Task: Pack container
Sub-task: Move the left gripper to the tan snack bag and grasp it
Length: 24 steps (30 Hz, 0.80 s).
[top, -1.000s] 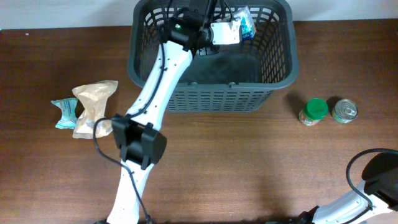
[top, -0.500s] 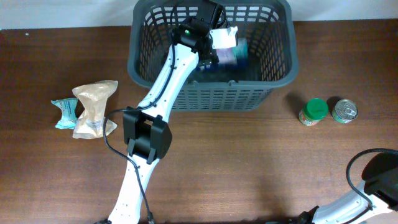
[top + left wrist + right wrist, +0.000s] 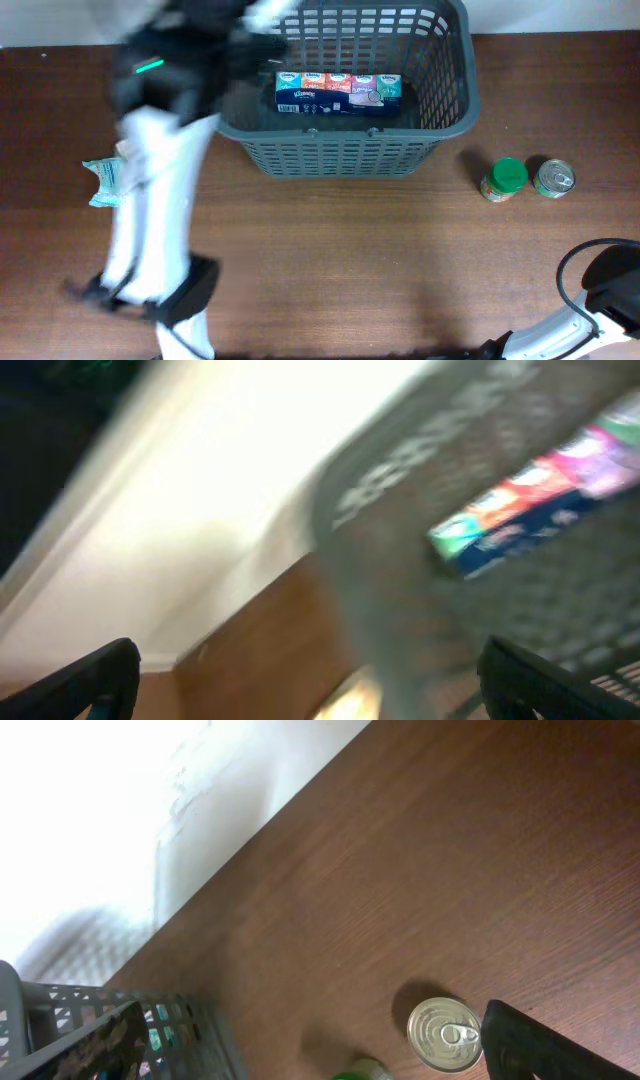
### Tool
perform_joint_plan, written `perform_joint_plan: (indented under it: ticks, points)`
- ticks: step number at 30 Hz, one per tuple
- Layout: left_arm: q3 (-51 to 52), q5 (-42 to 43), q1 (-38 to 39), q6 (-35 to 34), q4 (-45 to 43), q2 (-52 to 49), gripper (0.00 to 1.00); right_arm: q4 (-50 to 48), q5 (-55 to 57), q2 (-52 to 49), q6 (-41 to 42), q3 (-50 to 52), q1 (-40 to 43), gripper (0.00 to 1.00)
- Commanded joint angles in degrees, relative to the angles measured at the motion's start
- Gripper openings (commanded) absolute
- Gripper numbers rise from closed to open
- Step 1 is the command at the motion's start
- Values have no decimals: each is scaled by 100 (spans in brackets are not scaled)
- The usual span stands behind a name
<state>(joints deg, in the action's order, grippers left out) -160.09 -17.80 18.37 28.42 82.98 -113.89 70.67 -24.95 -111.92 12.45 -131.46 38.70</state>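
The container (image 3: pixel 440 125), a dark grey slotted basket, stands at the back of the table. A flat multi-coloured pack of tissues (image 3: pixel 338 91) lies on its bottom, and shows blurred in the left wrist view as the pack (image 3: pixel 540 490). My left arm (image 3: pixel 150 200) is a motion-blurred streak left of the basket. My left gripper (image 3: pixel 320 685) is open and empty, its fingers wide apart over the table beside the basket wall. My right gripper (image 3: pixel 320 1055) is open and empty, high over the table, facing the tin can (image 3: pixel 445 1034).
A green-lidded jar (image 3: pixel 505 179) and the tin can (image 3: pixel 553 178) stand right of the basket. A teal snack packet (image 3: pixel 103 181) lies at the left, partly behind the blurred arm. The right arm's base (image 3: pixel 610 290) sits at the bottom right corner.
The left gripper opened and let the tissue pack go into the basket, where it now lies flat. The left arm then swung fast out of the basket to the left. The right arm stayed still.
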Motion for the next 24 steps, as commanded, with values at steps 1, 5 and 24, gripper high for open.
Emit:
perform_joint_plan:
  ticks: [1, 5, 24]
  points:
    - [37, -98, -815, -1095, 492, 203, 99, 4, -4, 24, 4, -66, -4, 99]
    - [96, 188, -1775, -1823, 1147, 170, 99, 4, -4, 24, 4, -66, -4, 99]
    - [5956, 1462, -3703, -1589, -1519, -426, 99, 4, -4, 24, 4, -66, -4, 99]
